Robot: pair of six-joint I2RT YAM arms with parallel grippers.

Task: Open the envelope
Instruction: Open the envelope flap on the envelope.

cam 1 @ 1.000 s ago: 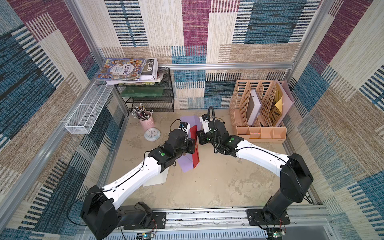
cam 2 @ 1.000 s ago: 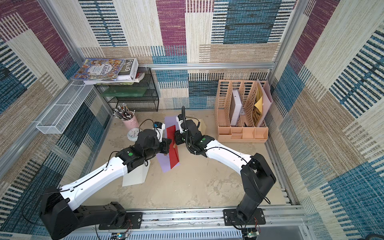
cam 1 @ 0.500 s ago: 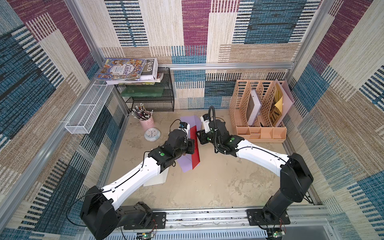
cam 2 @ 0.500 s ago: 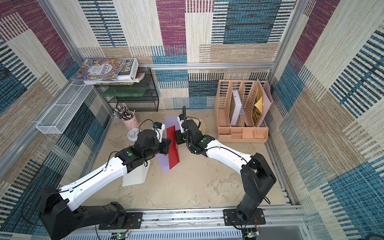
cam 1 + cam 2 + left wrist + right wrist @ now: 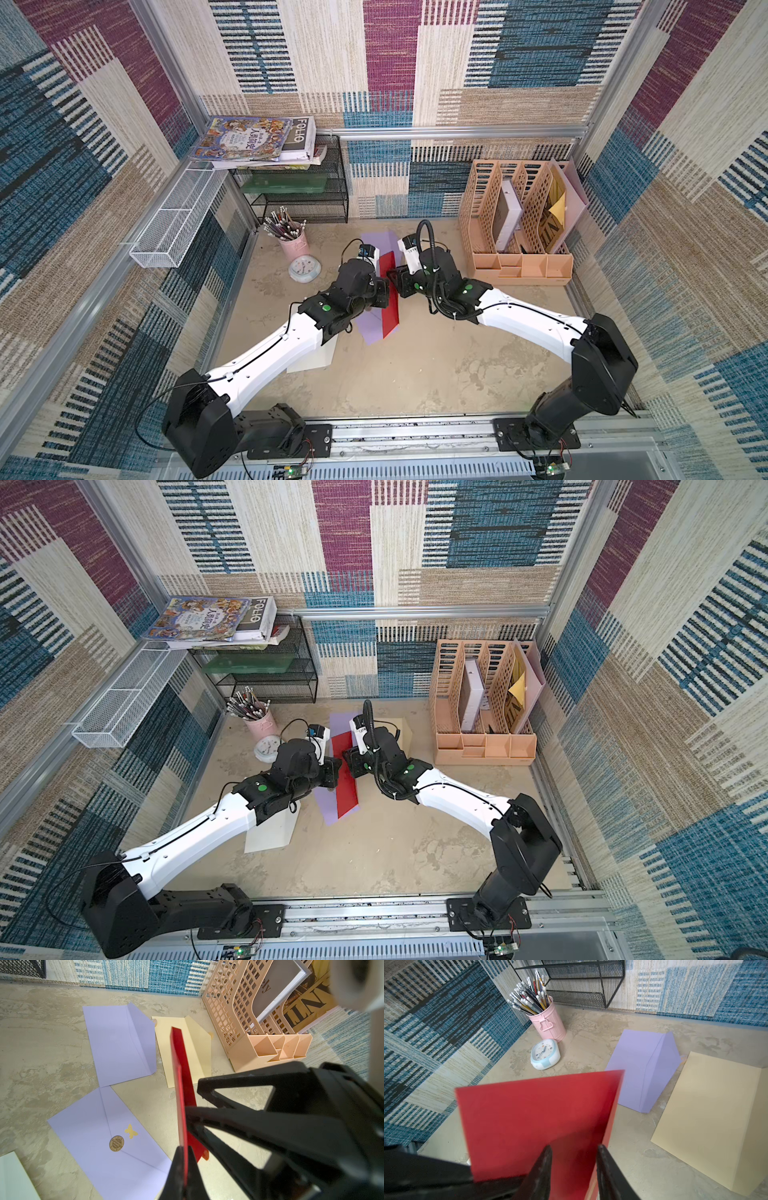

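Red envelope (image 5: pixel 390 291) stands on edge above the middle of the table (image 5: pixel 419 374), pinched along one edge by the left gripper (image 5: pixel 185 1167), whose jaws are closed tight on it. The right gripper (image 5: pixel 574 1159) meets it from the right with jaws partly apart, straddling the darker flap (image 5: pixel 575 1142) without pinching it. Lifting the flap looks to be the step in hand. Next, those jaws would need to close on the flap's edge and draw it away while the left holds firm. Whether the seal is already broken is unclear, and in both top views the wrists hide the contact.
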